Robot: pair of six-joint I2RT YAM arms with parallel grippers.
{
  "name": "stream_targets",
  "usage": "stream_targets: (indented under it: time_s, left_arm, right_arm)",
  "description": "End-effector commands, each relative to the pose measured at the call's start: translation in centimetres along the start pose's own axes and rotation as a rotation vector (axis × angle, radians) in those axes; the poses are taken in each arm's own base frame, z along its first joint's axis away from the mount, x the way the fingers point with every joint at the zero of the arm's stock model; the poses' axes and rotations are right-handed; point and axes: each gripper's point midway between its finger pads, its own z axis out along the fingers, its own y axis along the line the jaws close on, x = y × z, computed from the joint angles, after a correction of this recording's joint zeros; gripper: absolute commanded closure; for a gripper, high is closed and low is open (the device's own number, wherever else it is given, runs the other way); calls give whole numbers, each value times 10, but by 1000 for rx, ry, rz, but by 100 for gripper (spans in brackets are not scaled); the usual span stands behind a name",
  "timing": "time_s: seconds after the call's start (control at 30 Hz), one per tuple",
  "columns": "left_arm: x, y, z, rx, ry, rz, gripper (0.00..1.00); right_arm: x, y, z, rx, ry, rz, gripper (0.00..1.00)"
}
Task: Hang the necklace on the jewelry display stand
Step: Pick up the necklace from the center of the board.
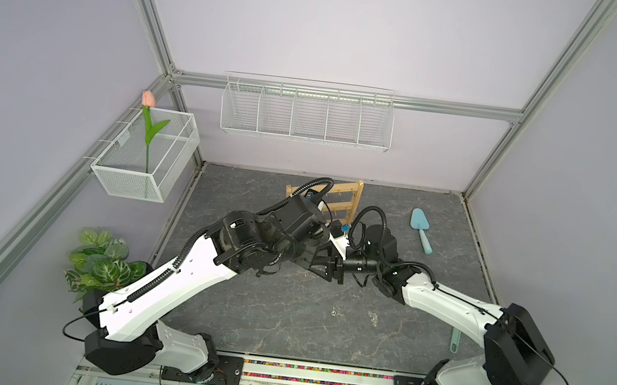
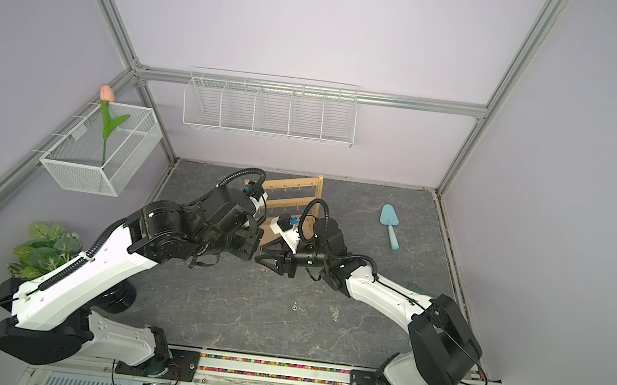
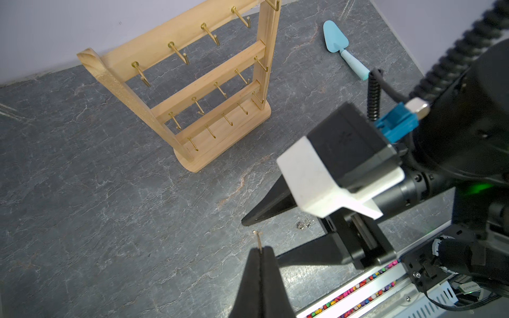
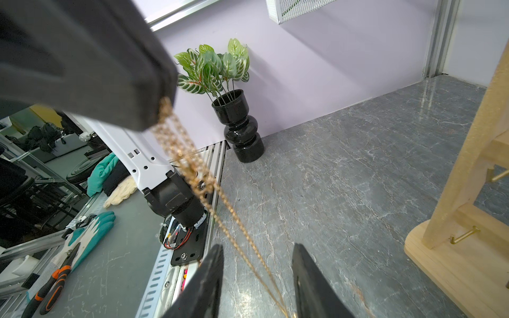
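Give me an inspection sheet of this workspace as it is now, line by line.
Surface: grey marbled tabletop, two small metallic clumps.
Job's things: jewelry display stand upright, visible hooks bare; gold necklace hanging from left gripper.
Clutter: blue trowel; plant in black vase.
Grippers: left gripper shut on necklace; right gripper open, necklace passing between its jaws.
Cables: black corrugated conduit loops at right wrist.
Surroundings: lilac walls, white wire wall basket, tulip in mesh basket.
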Motion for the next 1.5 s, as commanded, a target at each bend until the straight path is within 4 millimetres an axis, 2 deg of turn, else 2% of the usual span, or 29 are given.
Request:
stream_targets:
  time_s: [0.0,0.2,0.47,0.57,0.67,0.9,1.13,1.37,1.47]
  left_arm:
    - [-4,2,-3,-17,-5,22,100]
    - [-5,2,-3,-20,-8,29,100]
    - [-5,3,-3,-28,-6,30,100]
    - [-5,2,-2,-24,-6,29,100]
    - [-5,2,-3,-24,-6,28,100]
    - [-6,1,-4,-19,-8,30,100]
    - [-7,2,-5,-20,-13,27,100]
    - [-8,1,-6,-16,-12,30,100]
    - [-8,1,-5,-20,-11,31,100]
  right_arm:
    - [-7,5,2,-36,-17,-40,62]
    - [-4,8,2,-51,-10,-36,74]
    - [-4,9,2,-59,-17,-32,81]
    - [-7,10,3,-68,-30,-33,80]
    - [-7,7,3,-55,-36,-28,72]
    - [-7,3,3,-34,-36,-33,69]
    - [-5,2,4,-42,-31,-31,76]
    - [-6,2,5,-42,-36,-40,76]
    - [-6,4,5,-51,-37,-42,78]
